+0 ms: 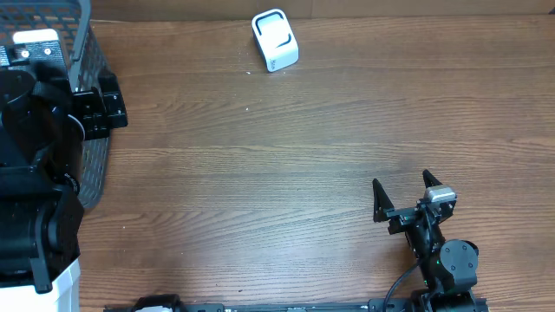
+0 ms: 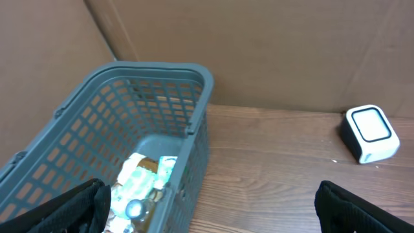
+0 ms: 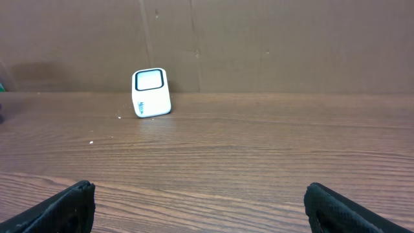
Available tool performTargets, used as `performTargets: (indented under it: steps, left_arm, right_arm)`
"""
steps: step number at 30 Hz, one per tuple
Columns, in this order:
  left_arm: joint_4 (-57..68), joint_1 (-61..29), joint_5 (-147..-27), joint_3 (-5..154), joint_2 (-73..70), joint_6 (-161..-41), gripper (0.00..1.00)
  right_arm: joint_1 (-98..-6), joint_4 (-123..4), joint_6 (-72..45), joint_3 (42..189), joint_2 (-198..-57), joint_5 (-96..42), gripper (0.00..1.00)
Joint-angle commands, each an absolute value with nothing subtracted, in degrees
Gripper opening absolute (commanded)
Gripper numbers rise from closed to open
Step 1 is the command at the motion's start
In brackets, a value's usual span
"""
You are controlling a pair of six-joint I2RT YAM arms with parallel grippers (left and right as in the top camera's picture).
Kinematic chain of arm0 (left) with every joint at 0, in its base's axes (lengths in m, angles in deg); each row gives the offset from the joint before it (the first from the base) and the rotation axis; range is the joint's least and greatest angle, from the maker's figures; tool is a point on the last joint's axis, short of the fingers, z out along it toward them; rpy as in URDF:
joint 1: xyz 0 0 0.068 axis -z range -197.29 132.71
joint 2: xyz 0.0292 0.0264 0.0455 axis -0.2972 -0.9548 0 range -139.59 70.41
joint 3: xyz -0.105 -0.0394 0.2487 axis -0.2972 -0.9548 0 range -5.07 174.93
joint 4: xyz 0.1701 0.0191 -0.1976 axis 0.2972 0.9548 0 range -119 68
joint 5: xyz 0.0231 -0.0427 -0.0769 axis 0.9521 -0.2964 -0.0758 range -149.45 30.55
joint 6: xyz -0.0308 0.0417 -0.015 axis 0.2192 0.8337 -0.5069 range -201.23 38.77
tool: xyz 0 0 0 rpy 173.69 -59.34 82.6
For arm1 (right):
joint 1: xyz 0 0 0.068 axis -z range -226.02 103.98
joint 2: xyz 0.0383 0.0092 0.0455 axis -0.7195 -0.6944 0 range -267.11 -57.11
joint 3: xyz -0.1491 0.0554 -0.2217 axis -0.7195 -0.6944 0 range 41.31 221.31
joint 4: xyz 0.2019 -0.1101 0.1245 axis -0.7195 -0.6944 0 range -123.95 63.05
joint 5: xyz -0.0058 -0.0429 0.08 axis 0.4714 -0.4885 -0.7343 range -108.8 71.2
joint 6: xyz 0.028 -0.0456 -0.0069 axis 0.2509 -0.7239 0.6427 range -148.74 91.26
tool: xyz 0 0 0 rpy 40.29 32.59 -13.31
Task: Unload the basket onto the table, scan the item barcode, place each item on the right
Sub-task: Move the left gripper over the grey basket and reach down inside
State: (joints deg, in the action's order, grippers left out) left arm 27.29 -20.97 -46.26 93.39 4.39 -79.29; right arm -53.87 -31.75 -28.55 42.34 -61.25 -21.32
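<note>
The wooden table [image 1: 260, 173] is carrying a grey basket [image 2: 162, 84]. The left gripper [image 2: 210, 197] is hovering over the basket, jaws spread and empty. The right gripper [image 1: 401, 186], far right of the basket, is likewise released. The white scanner [image 1: 275, 40] is standing well right of the basket, with bare wood between them, and its window is tilting toward the right gripper. Only the left wrist view is showing the pale packets [image 2: 145, 178] lying inside the basket, since the left arm is covering them overhead. I cannot tell their long axis.
</note>
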Motion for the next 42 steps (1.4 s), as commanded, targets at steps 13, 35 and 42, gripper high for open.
performTargets:
  steps: [13, 35, 42]
  left_arm:
    - [26.9, -20.7, -42.3, 94.6, 4.5, -78.2, 1.00]
    - [21.3, -27.2, -39.7, 94.6, 1.1, -76.5, 1.00]
    - [21.7, -40.4, -54.5, 94.6, -4.6, -77.5, 1.00]
  right_arm:
    - [-53.7, -31.6, -28.8, 41.8, -61.3, -20.9, 1.00]
    - [-53.7, -31.6, -28.8, 41.8, -61.3, -20.9, 1.00]
    - [-53.7, -31.6, -28.8, 41.8, -61.3, -20.9, 1.00]
